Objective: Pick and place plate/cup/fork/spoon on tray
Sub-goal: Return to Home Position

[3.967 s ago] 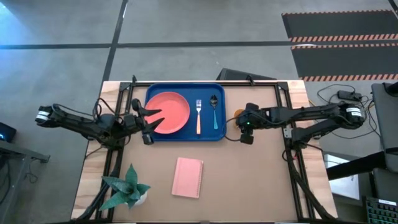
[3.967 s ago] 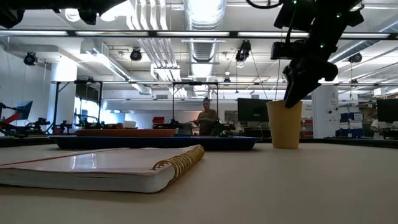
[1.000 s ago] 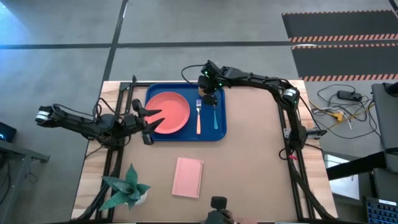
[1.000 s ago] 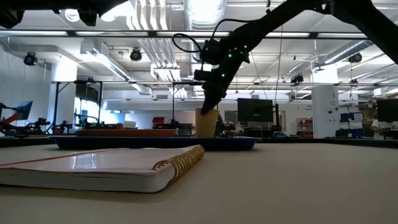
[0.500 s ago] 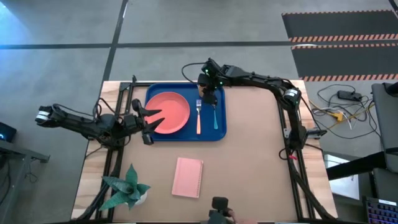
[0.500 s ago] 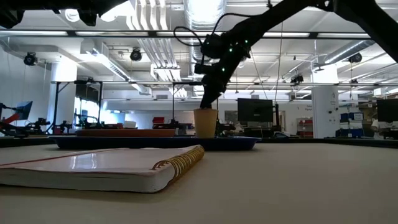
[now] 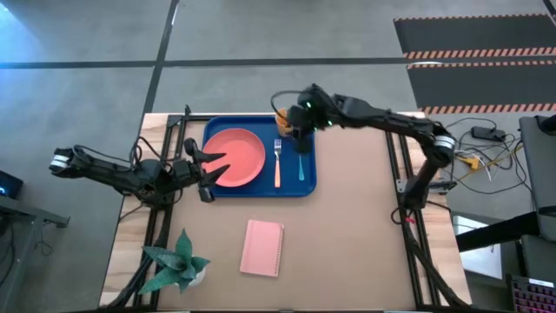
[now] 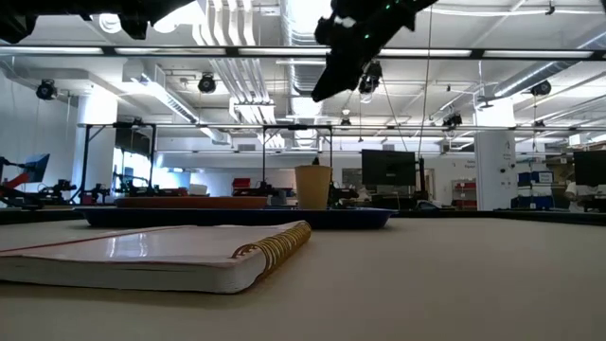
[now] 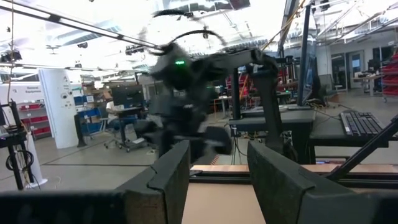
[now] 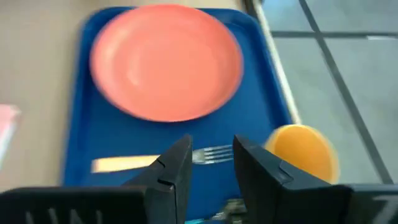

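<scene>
Moved: since half a second ago the right gripper [image 7: 297, 139] has lifted away from the small orange-yellow round cup [image 7: 282, 123] and now hangs above the tray's far right part, with the cup left standing alone.
Right gripper jaws: spread apart with nothing between them, as the right wrist view shows.
Cup: upright inside the large flat blue rectangular tray [image 7: 258, 188], at its far edge, just beyond the fork's tines.
Plate: large round coral-pink plate [image 7: 234, 157] lies flat in the left half of the tray.
Fork: slim fork with silver tines and an orange-pink handle [image 7: 278, 163] lies right of the plate, tines pointing far.
Spoon: slim spoon with a light blue handle [image 7: 301, 167] lies right of the fork; its bowl end is under the right gripper.
Left gripper [image 7: 211, 170]: waits at the tray's left edge beside the plate, fingers parted.
Near side: pink rectangular notebook [image 7: 261, 247] and a green potted plant [image 7: 177, 261] on the wooden table [image 7: 347, 235].
</scene>
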Tool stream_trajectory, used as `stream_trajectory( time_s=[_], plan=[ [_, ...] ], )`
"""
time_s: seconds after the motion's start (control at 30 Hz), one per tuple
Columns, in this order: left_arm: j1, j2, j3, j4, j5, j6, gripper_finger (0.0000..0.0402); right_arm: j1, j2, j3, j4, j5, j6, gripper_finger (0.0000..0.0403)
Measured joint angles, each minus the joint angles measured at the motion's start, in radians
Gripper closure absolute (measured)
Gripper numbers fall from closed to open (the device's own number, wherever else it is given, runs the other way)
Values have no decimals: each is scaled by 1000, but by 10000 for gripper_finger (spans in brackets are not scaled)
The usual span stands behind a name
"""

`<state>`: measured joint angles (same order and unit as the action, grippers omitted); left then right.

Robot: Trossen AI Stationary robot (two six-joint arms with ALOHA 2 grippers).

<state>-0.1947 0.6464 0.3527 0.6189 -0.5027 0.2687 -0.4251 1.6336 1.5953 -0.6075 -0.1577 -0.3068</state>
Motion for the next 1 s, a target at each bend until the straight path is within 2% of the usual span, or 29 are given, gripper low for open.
stream_trajectory(
  time_s=[0.27,0.5,0.7,0.77,0.9,1.0],
  plan=[
    [0,8,0,0,0,-1,259,196,-248,-351,189,0,138,322],
    [-1,9,-1,-40,0,-15,259,372,-456,-705,542,0,164,338],
    [-1,-79,10,-302,4,-28,259,395,-656,-969,762,3,106,347],
    [-1,-118,1,-365,38,-31,259,390,-728,-1048,812,7,69,350],
    [-1,-199,-39,-403,160,-43,259,383,-870,-1170,864,7,19,356],
    [-1,-265,-76,-400,178,-77,263,379,-973,-1240,877,3,3,361]
  ],
)
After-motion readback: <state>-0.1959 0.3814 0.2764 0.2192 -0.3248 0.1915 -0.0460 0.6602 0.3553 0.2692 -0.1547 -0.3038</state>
